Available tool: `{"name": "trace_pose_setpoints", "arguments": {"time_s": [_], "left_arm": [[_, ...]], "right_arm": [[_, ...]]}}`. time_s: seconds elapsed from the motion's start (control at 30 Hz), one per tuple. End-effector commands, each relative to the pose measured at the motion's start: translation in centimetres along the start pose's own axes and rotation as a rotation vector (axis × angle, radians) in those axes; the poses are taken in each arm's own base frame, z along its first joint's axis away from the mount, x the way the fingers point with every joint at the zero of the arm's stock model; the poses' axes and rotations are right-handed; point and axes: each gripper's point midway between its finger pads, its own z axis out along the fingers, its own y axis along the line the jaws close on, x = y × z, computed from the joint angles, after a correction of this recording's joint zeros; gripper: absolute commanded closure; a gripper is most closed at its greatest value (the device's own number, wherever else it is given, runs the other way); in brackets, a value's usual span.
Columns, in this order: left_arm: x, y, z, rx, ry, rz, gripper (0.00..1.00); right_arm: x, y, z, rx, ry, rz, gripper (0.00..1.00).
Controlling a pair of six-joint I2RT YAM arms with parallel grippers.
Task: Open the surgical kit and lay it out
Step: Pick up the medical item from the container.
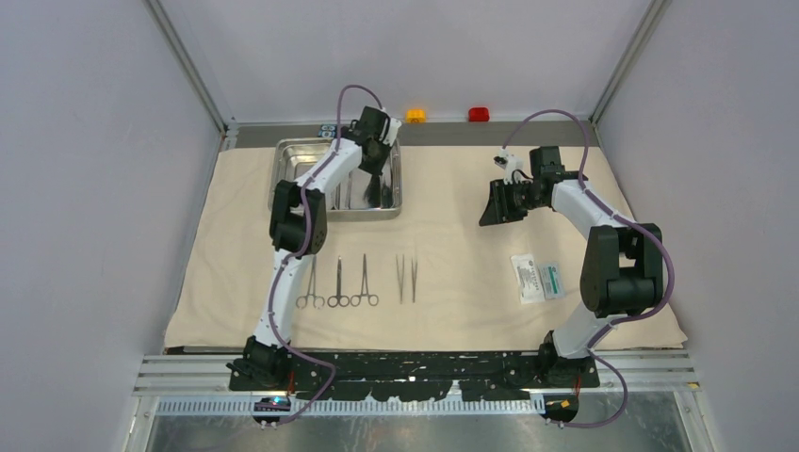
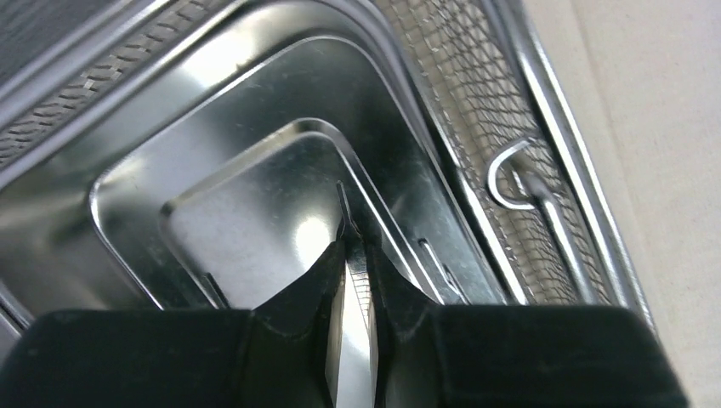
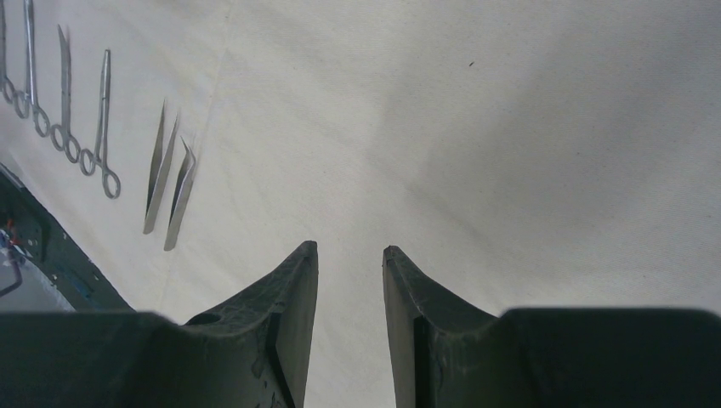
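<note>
The beige cloth wrap (image 1: 452, 235) lies spread flat on the table. The steel tray (image 1: 292, 155) stands at its back left. My left gripper (image 1: 375, 174) reaches down into the tray (image 2: 212, 161) and is shut on a thin ridged steel tool (image 2: 350, 280), whose tip pokes out past the fingertips. Four ring-handled instruments (image 1: 339, 282) and two tweezers (image 1: 406, 278) lie in a row on the near cloth. A white-and-green packet (image 1: 539, 279) lies to the right. My right gripper (image 1: 494, 203) hovers open over bare cloth (image 3: 510, 127), with nothing between its fingers (image 3: 299, 280).
A wire-mesh wall (image 2: 476, 110) with a hooked handle (image 2: 510, 183) runs along the tray's side. An orange button (image 1: 415, 115) and a red button (image 1: 480, 114) sit at the back edge. The tweezers (image 3: 166, 174) and ring-handled tools (image 3: 102, 127) show far left in the right wrist view.
</note>
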Motion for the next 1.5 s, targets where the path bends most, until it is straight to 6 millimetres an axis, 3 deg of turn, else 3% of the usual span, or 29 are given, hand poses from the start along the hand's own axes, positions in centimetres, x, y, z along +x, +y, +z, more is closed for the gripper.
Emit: {"name": "trace_pose_setpoints", "arguments": {"time_s": [0.0, 0.33, 0.67, 0.93, 1.47], "left_arm": [[-0.1, 1.6, 0.7, -0.011, 0.002, -0.058, 0.84], [-0.8, 4.4, 1.8, -0.041, -0.026, -0.167, 0.84], [-2.9, 5.5, 1.2, -0.047, -0.095, -0.235, 0.71], [-3.0, 5.8, 1.9, -0.061, -0.101, -0.24, 0.64], [-1.7, 6.1, 3.4, -0.06, -0.07, -0.272, 0.71]], "right_arm": [[-1.8, 0.2, -0.4, -0.014, -0.041, -0.021, 0.6], [-1.8, 0.3, -0.3, -0.019, -0.04, -0.017, 0.6], [-1.8, 0.3, -0.3, -0.02, -0.04, -0.015, 0.6], [-1.8, 0.3, -0.2, -0.025, -0.039, -0.009, 0.6], [-1.6, 0.3, -0.1, -0.029, -0.036, -0.005, 0.6]]}}
